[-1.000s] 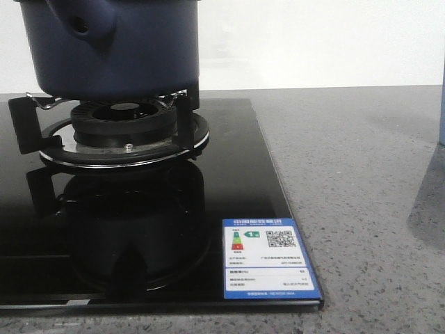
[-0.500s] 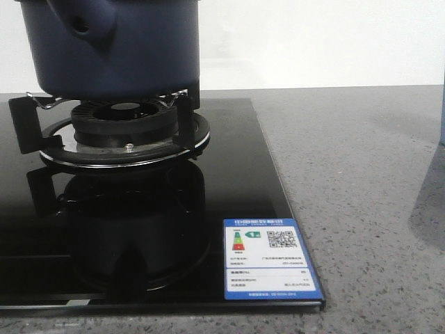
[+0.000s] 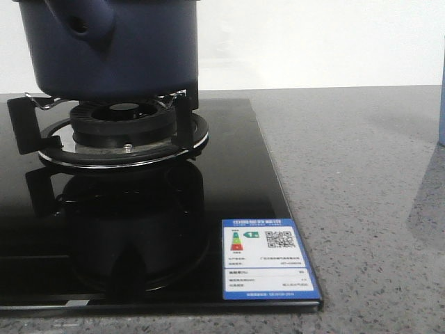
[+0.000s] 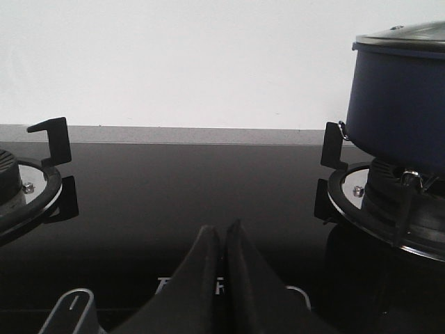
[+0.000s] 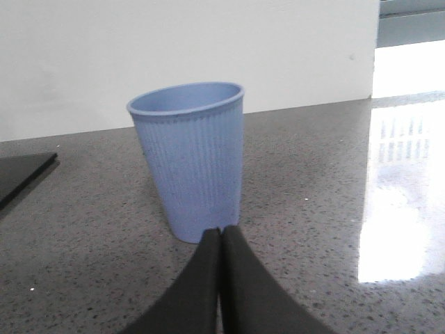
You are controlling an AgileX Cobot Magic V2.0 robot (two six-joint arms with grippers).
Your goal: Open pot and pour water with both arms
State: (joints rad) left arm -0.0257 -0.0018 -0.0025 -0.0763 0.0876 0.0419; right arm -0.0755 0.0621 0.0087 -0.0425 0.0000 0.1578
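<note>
Your pot [image 3: 111, 45] sits lidded on the burner grate [image 3: 122, 132] of the black glass cooktop [image 3: 236, 188]. Your left gripper [image 4: 222, 240] and right gripper [image 5: 220, 240] are both pinched together, empty; a pale blue cup [image 5: 189, 160] stands just beyond the right one.

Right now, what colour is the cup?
Pale blue, with fine ribs down its sides. The cup shows best in the right wrist view.
</note>
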